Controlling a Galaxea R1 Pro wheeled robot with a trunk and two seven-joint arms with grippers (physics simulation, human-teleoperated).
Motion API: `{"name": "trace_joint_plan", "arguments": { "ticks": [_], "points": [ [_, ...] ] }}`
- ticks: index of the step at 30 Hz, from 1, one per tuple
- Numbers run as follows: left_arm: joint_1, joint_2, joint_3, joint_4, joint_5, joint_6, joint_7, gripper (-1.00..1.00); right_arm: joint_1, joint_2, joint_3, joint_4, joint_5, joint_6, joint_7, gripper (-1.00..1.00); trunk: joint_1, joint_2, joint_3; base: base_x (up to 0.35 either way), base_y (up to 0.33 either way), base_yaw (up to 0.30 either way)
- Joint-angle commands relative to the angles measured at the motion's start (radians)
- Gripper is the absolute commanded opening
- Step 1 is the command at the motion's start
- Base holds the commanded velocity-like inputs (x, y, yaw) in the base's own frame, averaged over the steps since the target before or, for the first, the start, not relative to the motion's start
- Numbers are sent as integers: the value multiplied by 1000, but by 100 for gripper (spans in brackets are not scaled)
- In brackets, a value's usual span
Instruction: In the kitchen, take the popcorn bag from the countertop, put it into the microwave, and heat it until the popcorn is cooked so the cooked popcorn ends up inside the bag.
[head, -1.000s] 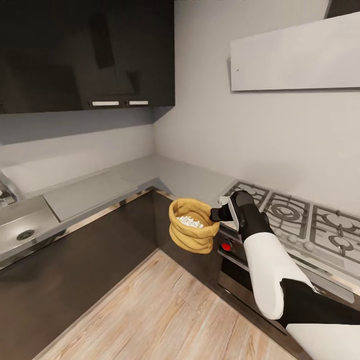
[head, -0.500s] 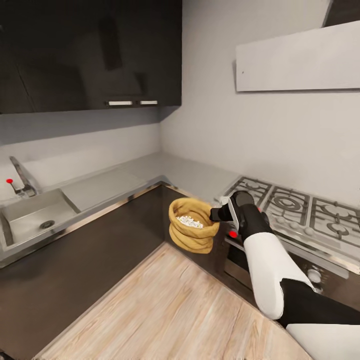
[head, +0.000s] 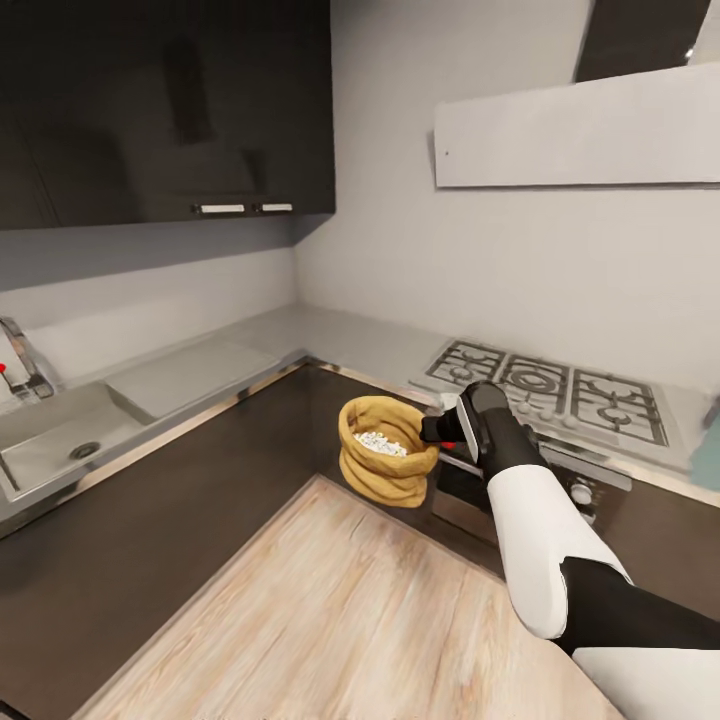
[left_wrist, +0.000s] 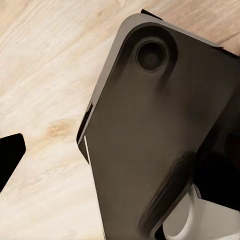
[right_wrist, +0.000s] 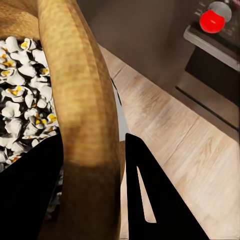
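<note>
popcorn bag (head: 388, 464) held in mid-air above the wooden floor (head: 330, 620), white popcorn (head: 380, 442) heaped inside, right gripper (head: 432, 430) pinching its rolled rim, left gripper's state unclear

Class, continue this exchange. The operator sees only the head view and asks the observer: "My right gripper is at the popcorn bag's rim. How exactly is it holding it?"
Observer: In the right wrist view, the right gripper clamps the popcorn bag by its rolled rim, one finger inside and one outside.
Operator: What does the popcorn look like up close?
Observer: The popcorn is white puffy pieces with yellow centres.
Operator: Where is my left arm pointing?
Observer: The left wrist view looks down on the wooden floor, beside a dark robot panel. Whether that gripper is open cannot be told.
</note>
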Motion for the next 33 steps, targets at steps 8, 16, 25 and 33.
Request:
{"name": "trace_joint_plan", "arguments": {
  "ticks": [8,16,25,33],
  "points": [
    [0,1,4,0,7,-2,1,100,-1,0,-5,-6,5,2,11,-100,0,-1,7,-80,42,-225],
    [0,0,4,0,7,-2,1,100,-1,-1,-5,-5,2,2,11,-100,0,-1,14,-1,0,-103],
    [0,0,4,0,7,-2,1,100,-1,-1,-5,-5,0,2,12,-100,0,-1,23,0,0,-10],
    [0,0,4,0,7,-3,1,100,-1,2,-6,-3,-2,2,13,-100,0,-1,29,0,0,-123]
  ]
}}
